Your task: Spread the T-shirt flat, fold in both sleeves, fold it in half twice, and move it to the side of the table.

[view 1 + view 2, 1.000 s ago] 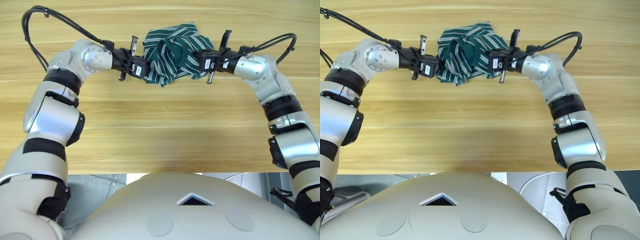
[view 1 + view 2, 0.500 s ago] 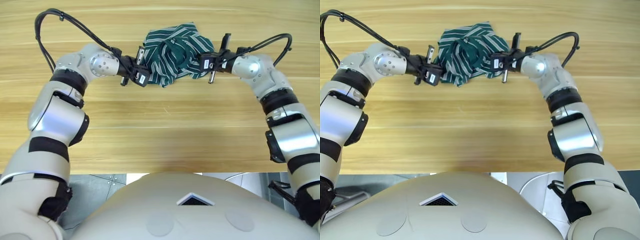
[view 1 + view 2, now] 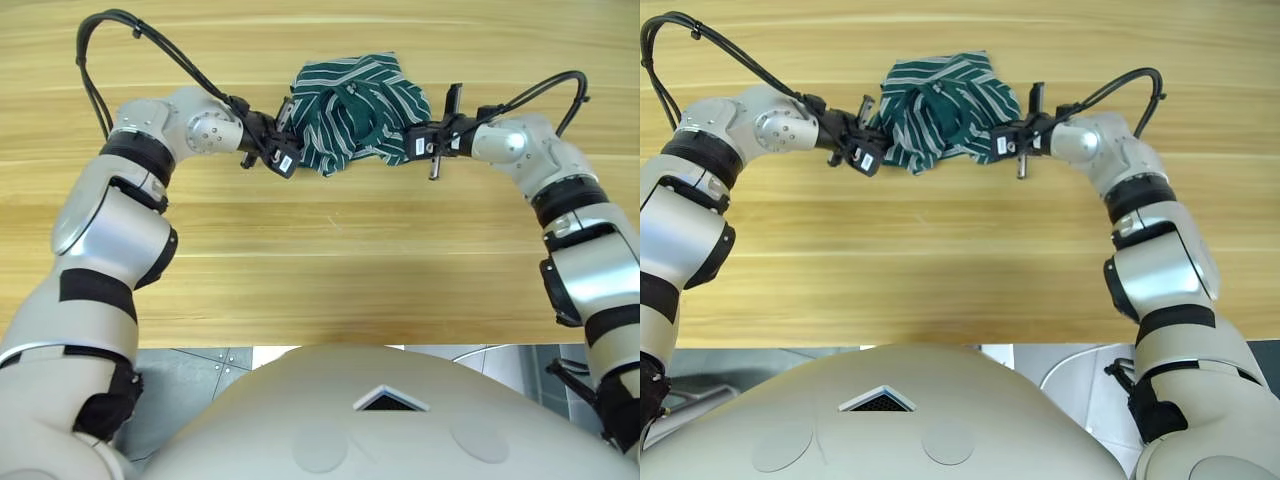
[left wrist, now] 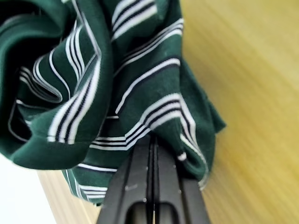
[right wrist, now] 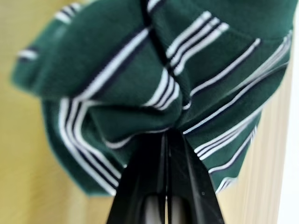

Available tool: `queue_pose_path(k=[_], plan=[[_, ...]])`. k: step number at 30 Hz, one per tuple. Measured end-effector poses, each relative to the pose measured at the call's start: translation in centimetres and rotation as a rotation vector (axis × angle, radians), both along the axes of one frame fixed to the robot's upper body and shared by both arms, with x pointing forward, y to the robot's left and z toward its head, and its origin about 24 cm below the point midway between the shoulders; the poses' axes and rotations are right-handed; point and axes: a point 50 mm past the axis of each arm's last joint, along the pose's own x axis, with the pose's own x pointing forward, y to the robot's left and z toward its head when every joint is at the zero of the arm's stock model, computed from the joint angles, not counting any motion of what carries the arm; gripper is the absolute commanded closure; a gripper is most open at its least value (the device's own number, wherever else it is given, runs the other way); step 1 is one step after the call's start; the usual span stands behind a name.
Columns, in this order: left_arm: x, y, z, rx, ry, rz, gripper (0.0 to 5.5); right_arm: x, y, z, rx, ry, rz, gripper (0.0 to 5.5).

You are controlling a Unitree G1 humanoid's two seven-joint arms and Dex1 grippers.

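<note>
Reading the T-shirt as soft, light, limp: a bunched green-striped heap at the far middle of the worktop, likely to sag when lifted, so hem or shoulder edges look the better holds. Left pincer and right pincer are each pinched together on a fold at opposite sides of the heap. Worktop is smooth pale wood, probably slippery to cloth, stretching broadly around it.

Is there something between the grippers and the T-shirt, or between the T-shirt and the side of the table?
Nothing visible does. The left gripper and the right gripper are each shut on a fold of the bunched T-shirt. No object shows on the table toward either side.
</note>
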Motion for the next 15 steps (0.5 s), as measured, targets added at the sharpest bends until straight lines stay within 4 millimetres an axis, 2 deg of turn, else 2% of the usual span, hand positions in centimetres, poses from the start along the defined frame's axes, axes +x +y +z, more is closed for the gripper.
queue_pose_path(k=[3,7,15], plan=[[0.2,1.1,0.2,0.027,-0.019,0.019,5.5,-1.0,-1.6,0.3,-0.026,0.041,0.045,5.47],[0.5,3.7,0.6,0.079,-0.041,0.096,5.5,-1.8,-4.1,0.7,-0.058,0.068,0.015,5.47],[0.3,6.4,0.9,0.118,-0.048,0.16,5.5,-3.3,-8.3,1.6,-0.122,0.115,-0.063,5.47]])
